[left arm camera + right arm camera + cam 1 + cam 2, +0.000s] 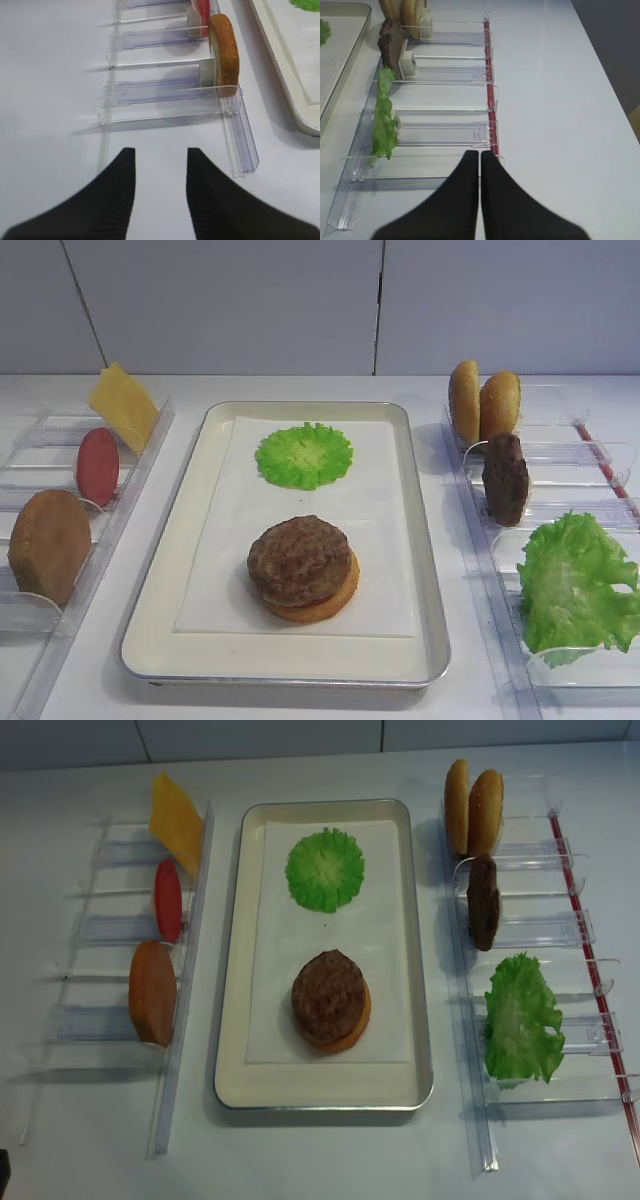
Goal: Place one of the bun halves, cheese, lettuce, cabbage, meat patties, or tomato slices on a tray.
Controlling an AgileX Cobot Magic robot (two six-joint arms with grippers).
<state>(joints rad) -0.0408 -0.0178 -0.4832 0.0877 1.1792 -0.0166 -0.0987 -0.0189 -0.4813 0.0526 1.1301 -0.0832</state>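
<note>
The tray (pixel 432 570) is a large rectangle of silver metal with rounded corners, cream inside, with a white paper liner (pixel 230 570) lying flat in it. On the liner a dark brown meat patty (pixel 298 559), lumpy and grainy, sits on a smooth golden bun half (pixel 322 606); a thin red edge shows between them, perhaps a tomato slice, though it is too small to be sure. Farther back on the liner lies a round, ruffled green leaf (pixel 304 454).

The right gripper (pixel 480 156) has smooth black tapering fingers (pixel 462 200), pressed together with only a hairline seam between them, holding nothing. Just beyond its tips is the clear plastic rack (pixel 440 132) with a red strip along its edge. Ahead and to the left of the fingers a crinkly lettuce leaf (pixel 384 120) stands in the rack; farther ahead stand a second brown patty (pixel 390 42) and two upright buns (pixel 410 12). The tray's corner is well off to the left of these fingers.

The left gripper (pixel 161 152) has ribbed black fingers (pixel 210 195) standing parted with bare table between them, gripping nothing. Ahead lies another clear rack (pixel 165 95); an upright orange-brown bun (pixel 225 52) stands ahead and to the right of the fingertips, a red tomato slice (pixel 202 12) behind it, and the tray's rim far to the right. In the high view a flat yellow cheese square (pixel 124 405) leans at that rack's far end.
</note>
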